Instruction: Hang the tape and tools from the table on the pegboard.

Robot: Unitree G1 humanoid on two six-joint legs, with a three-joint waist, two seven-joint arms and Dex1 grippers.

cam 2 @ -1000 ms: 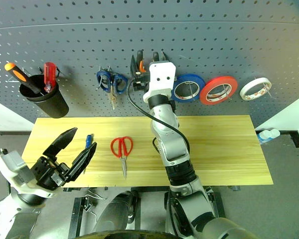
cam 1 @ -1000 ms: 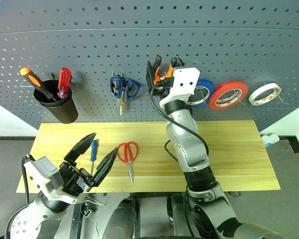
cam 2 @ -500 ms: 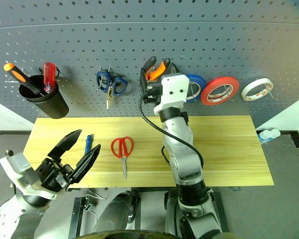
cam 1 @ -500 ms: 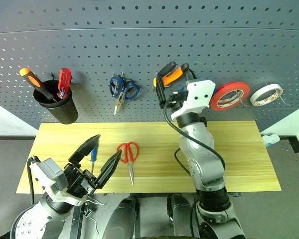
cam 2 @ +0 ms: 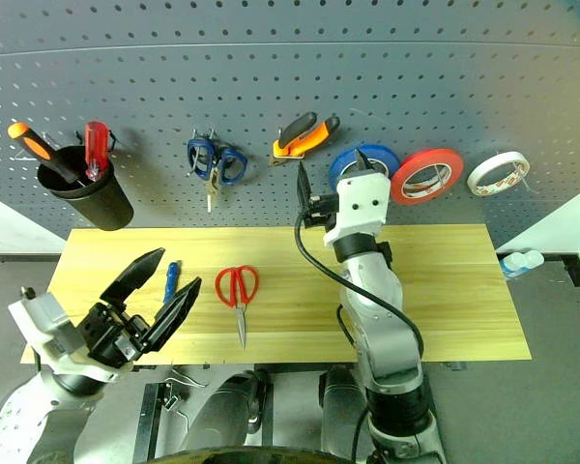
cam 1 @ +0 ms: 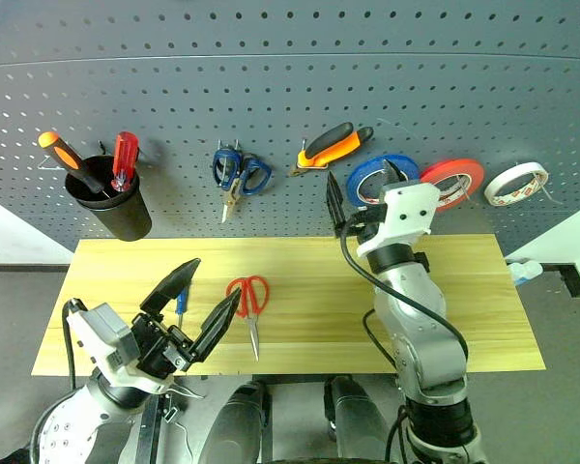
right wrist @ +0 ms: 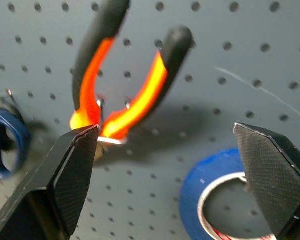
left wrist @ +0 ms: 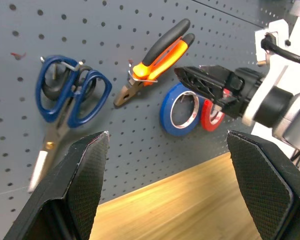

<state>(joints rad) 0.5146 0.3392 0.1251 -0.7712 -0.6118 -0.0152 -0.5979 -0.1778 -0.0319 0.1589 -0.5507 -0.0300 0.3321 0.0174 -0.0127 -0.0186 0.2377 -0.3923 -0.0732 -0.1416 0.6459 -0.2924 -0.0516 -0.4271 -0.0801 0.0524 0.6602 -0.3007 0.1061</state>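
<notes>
The orange-and-black pliers point(cam 1: 333, 145) hang by their handles on a hook of the grey pegboard point(cam 1: 271, 77). My right gripper point(cam 1: 362, 193) hovers just below and right of them, open and empty, fingers pointing at the board. The white tape point(cam 1: 522, 170) hangs at the board's far right. On the wooden table point(cam 1: 464, 290) lie the red-handled scissors point(cam 1: 249, 300) and the small blue screwdriver point(cam 1: 181, 304), which is partly hidden by my left gripper point(cam 1: 215, 278). That gripper is open and empty above the table's front left.
A black cup point(cam 1: 116, 208) holding an orange and a red screwdriver hangs at the board's left. Blue scissors point(cam 1: 237, 174) hang left of the pliers. A blue roll point(left wrist: 165, 112) and a red roll point(cam 1: 461, 166) hang right of them. A small white bottle point(cam 1: 525, 271) sits off the table's right end.
My right gripper has drawn back down and to the right from the pliers, which stay hanging on their hook. The left gripper has stayed where it was.
</notes>
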